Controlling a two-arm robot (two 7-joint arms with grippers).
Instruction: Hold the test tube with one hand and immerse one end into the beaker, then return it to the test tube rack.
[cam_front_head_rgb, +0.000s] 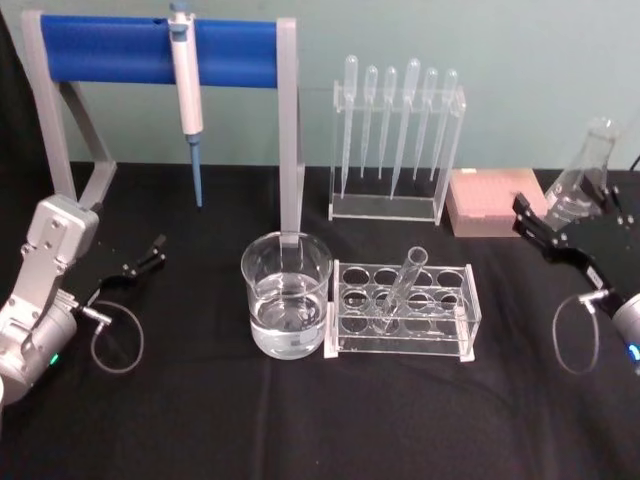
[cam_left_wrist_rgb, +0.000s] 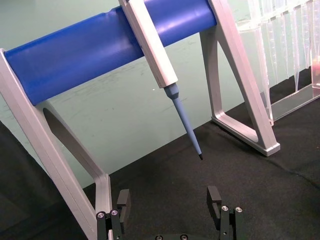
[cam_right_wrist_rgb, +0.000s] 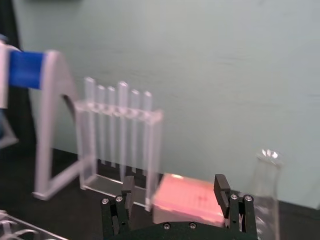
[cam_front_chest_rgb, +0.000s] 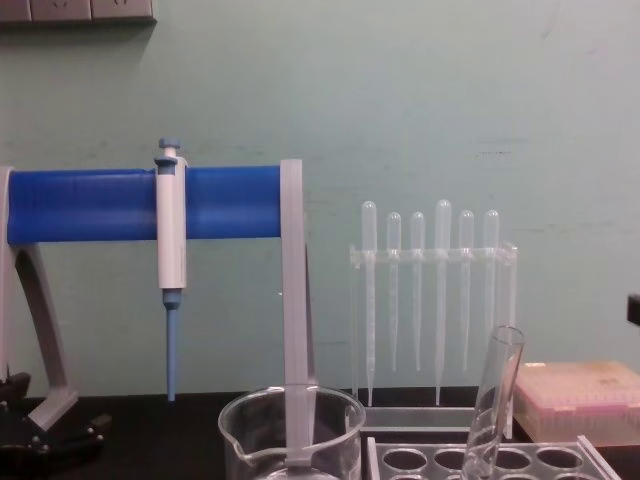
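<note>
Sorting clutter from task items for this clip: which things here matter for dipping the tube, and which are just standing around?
Part of the job:
test tube, leaning in the clear rack
beaker holding clear liquid
left tool and right tool, both open, empty

Just standing about:
pipettor on the blue stand
pipettes
pink box
flask

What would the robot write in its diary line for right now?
test tube: leaning in rack | beaker: beside rack, liquid inside | left gripper: open, empty | right gripper: open, empty | dip: not begun

You had a pipettor (cam_front_head_rgb: 186, 70) hanging on the blue-barred stand (cam_front_head_rgb: 150, 52), six pipettes (cam_front_head_rgb: 398, 120) upright in their holder, a pink box (cam_front_head_rgb: 492, 203) beside a flask (cam_front_head_rgb: 583, 172).
</note>
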